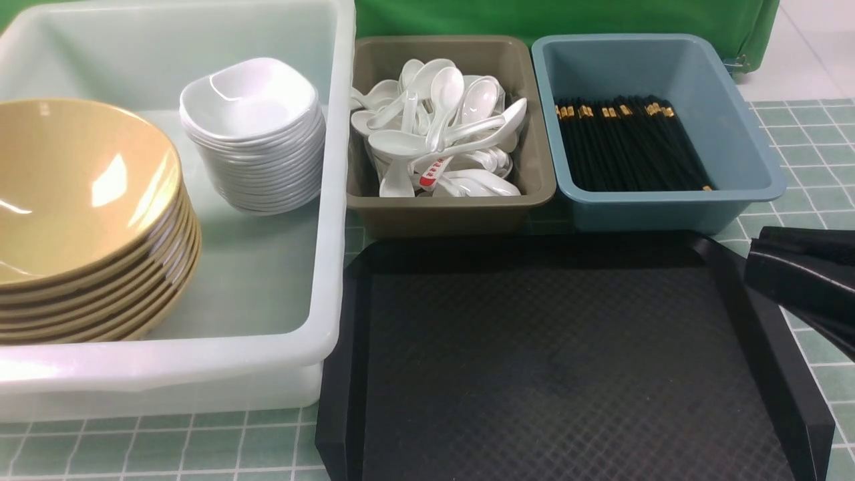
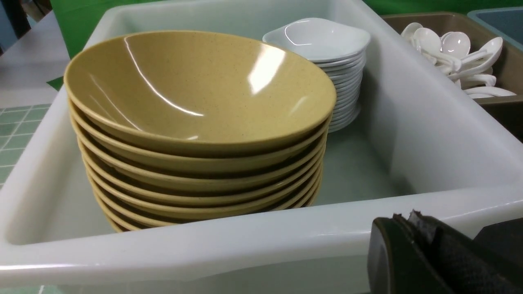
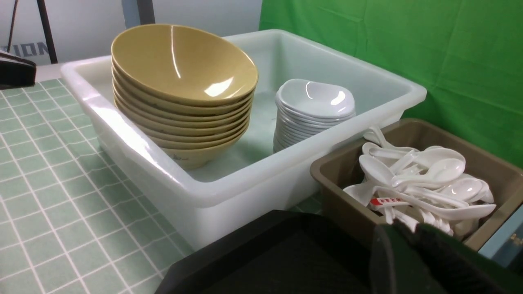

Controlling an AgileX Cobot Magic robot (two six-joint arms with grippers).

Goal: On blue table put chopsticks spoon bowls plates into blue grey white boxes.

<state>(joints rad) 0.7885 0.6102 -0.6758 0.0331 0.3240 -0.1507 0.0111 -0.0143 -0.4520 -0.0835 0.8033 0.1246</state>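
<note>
A stack of tan-yellow bowls (image 1: 73,220) and a stack of white plates (image 1: 257,133) stand in the large white box (image 1: 330,220). White spoons (image 1: 441,127) fill the grey-brown box (image 1: 454,214). Black chopsticks (image 1: 628,143) lie in the blue box (image 1: 748,133). My right gripper (image 1: 755,264) is part open and empty over the right rim of the black tray (image 1: 534,361). In the right wrist view it (image 3: 402,228) points toward the spoons (image 3: 421,179). My left gripper (image 2: 402,218) is shut and empty outside the white box's near wall (image 2: 204,249), by the bowls (image 2: 196,118).
The blue table (image 1: 808,160) shows at the right and along the front edge. A green cloth (image 1: 534,17) hangs behind the boxes. The black tray holds nothing. The three boxes stand side by side behind and left of it, close together.
</note>
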